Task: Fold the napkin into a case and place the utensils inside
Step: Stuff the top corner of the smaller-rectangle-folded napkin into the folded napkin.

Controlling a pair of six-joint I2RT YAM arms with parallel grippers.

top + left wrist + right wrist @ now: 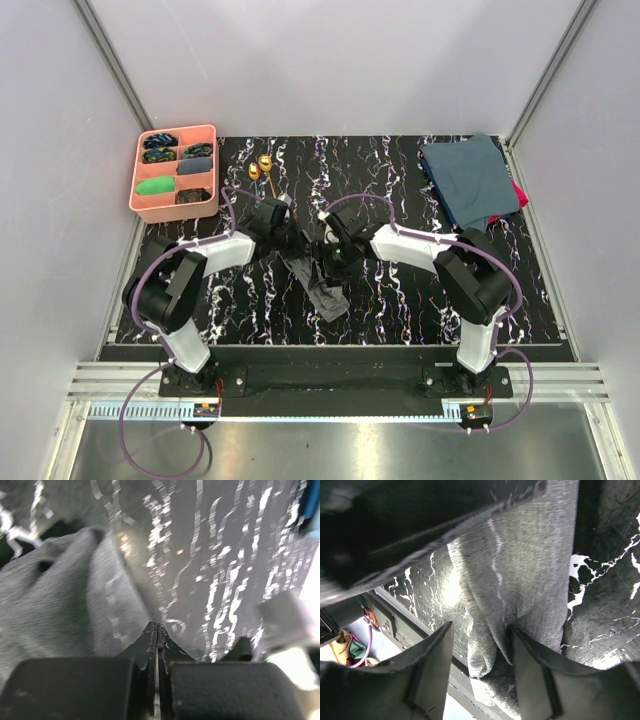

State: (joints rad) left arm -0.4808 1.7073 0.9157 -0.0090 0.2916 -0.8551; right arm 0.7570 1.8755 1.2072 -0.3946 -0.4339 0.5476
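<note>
The grey napkin (320, 288) lies crumpled in a narrow strip at the table's middle, between my two grippers. My left gripper (287, 237) sits at the strip's far left end. In the left wrist view its jaws (157, 625) are pressed together with nothing visible between them, and the napkin (60, 595) bunches just to their left. My right gripper (336, 262) hovers over the strip. Its fingers (480, 630) stand apart with a fold of the napkin (520, 580) loose between them. Two gold utensils (262, 168) lie at the back of the table, apart from both grippers.
A pink compartment tray (142, 190) holding small items stands at the back left. Dark blue-teal cloths (468, 178) are stacked at the back right. The left arm's dark body (420, 520) fills the top of the right wrist view. Grey walls close in three sides.
</note>
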